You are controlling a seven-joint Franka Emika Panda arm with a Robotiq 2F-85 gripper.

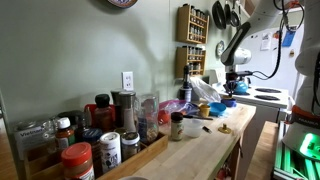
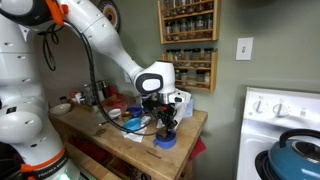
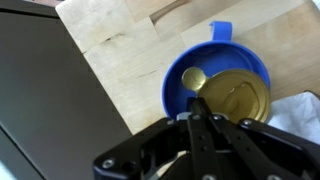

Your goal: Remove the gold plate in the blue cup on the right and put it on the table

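Gold plate (image 3: 238,98) hangs tilted from the gripper, partly above the cup's rim. Not out yet.

- Cup: on the table (image 3: 110,50), upright, handle pointing away from the wrist camera. It stands near the table's edge, with the stove's grey side beyond. An exterior view shows the cup (image 2: 164,143) close to the front edge too.
- Gripper (image 3: 195,112): jaws pressed together with no gap showing, tips above the cup at the plate's left margin. An exterior view shows the gripper (image 2: 166,124) directly over the cup. The tips pinch the plate's rim.
- Gold spot (image 3: 193,77) just past the tips: a glint or a separate piece, unclear.
- White cloth (image 3: 296,108) just beside the cup on the far side from the edge.

Risks, as I judge them:
1. The plate wedges against the cup wall, so the cup rises with it or tips over.
2. Any sideways drag pushes the light cup toward the near edge and off it.
3. A shallow pinch on smooth metal slips partway up, and the plate drops back or clatters onto the table.
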